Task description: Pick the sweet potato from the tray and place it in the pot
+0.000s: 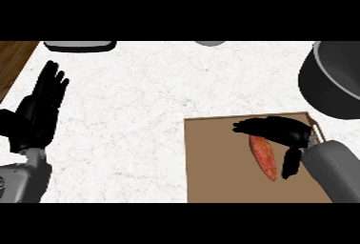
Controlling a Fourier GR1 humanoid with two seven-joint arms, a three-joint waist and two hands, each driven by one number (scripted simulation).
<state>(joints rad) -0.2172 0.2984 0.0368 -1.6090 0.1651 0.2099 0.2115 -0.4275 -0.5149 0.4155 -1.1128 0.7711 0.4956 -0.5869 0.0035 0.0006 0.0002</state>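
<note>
Two hands show. The right hand (pixel 277 129) hovers over the tray (pixel 218 162), fingers (pixel 246 127) stretched out above the sweet potato (pixel 264 157), not gripping it. The left hand (pixel 38 109) rests open, fingers upward, over the bench (pixel 162 86).

The worktop (pixel 141 119) is seen as white, veined with faint pale grey and pinkish marbling. A strip of brown wood grain (pixel 13 59) is shown at its upper left corner. The tray (pixel 218 167) is coloured a flat tan brown, edged with a darker rim. The sweet potato (pixel 264 158) is rendered orange-red, mottled with paler streaks. The pot (pixel 334 81) is shown dark grey, lined with a lighter grey rim. Both the left hand (pixel 38 112) and the right hand (pixel 277 128) are coloured black, and the forearms (pixel 334 167) are finished in grey. A grey-and-white object (pixel 79 45) is seen at the top edge.
</note>
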